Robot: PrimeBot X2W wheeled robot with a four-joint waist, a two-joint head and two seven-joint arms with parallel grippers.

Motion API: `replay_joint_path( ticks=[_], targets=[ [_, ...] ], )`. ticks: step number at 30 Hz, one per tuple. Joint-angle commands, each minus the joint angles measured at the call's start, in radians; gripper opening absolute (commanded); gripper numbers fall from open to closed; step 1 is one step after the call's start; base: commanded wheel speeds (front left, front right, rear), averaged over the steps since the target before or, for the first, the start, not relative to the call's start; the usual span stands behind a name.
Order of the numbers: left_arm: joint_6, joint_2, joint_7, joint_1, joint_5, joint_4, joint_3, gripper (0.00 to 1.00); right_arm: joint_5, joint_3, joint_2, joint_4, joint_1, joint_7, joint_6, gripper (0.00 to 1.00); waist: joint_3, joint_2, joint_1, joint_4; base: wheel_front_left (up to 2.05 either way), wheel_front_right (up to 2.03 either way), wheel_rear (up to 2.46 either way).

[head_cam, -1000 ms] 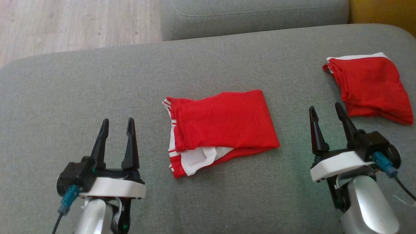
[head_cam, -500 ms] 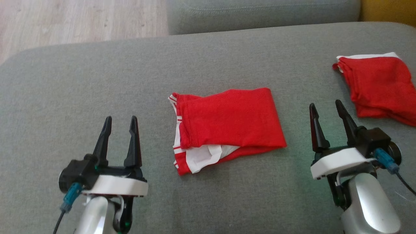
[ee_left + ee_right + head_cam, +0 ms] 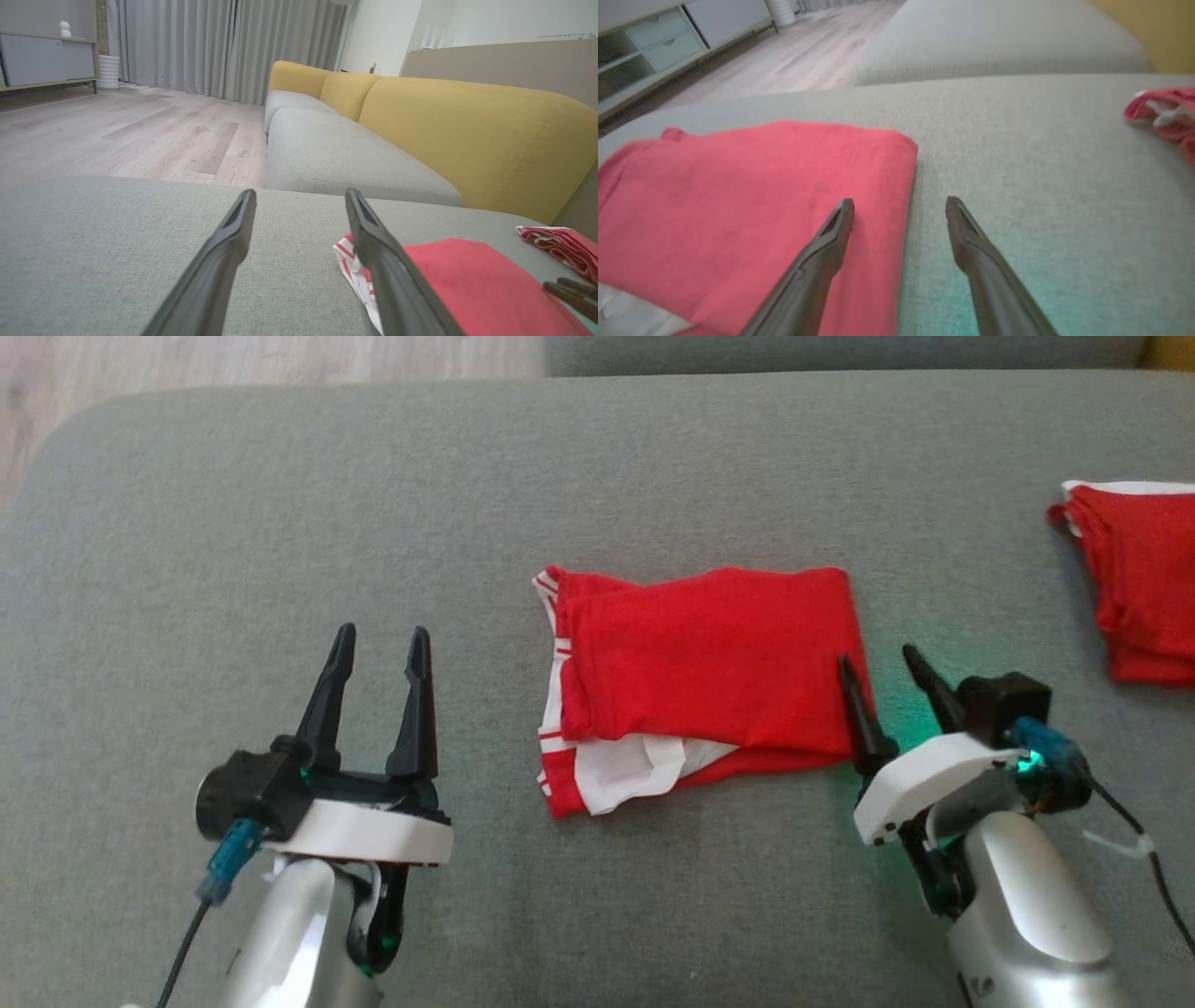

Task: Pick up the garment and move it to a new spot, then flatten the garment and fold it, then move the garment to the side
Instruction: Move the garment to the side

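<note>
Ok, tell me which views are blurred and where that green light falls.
Right wrist view: soft throughout, nearer garment smeared, teal glow on the cushion beneath the right gripper. Head view: sharper, green tint beside that gripper. Left wrist view: clear.

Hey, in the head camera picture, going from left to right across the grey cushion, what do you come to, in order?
left gripper → folded red garment → right gripper, at that garment's right edge → second red garment, cut off by the picture's right edge
</note>
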Motion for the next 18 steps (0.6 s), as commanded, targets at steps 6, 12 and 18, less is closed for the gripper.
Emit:
replay_joint_path(
  ticks=[6, 12, 18],
  targets=[
    [-0.004, 0.005, -0.005, -0.054, -0.010, -0.014, 0.010, 1.00, 0.064, 0.088, 0.005, 0.107, -0.069, 0.052, -0.001, 1.00, 0.024, 0.0000, -0.0002, 0.038, 0.00, 0.00, 0.00],
    [-0.004, 0.005, -0.005, -0.055, -0.009, -0.006, 0.008, 1.00, 0.090, 0.144, 0.005, 0.177, -0.101, 0.057, -0.001, 1.00, 0.023, 0.0000, -0.0002, 0.040, 0.00, 0.00, 0.00],
    [-0.005, 0.005, -0.005, -0.056, -0.003, 0.002, 0.009, 1.00, 0.085, 0.176, 0.005, 0.226, -0.133, 0.049, -0.001, 0.00, 0.010, 0.0000, -0.0002, 0.025, 0.00, 0.00, 0.00]
  ],
)
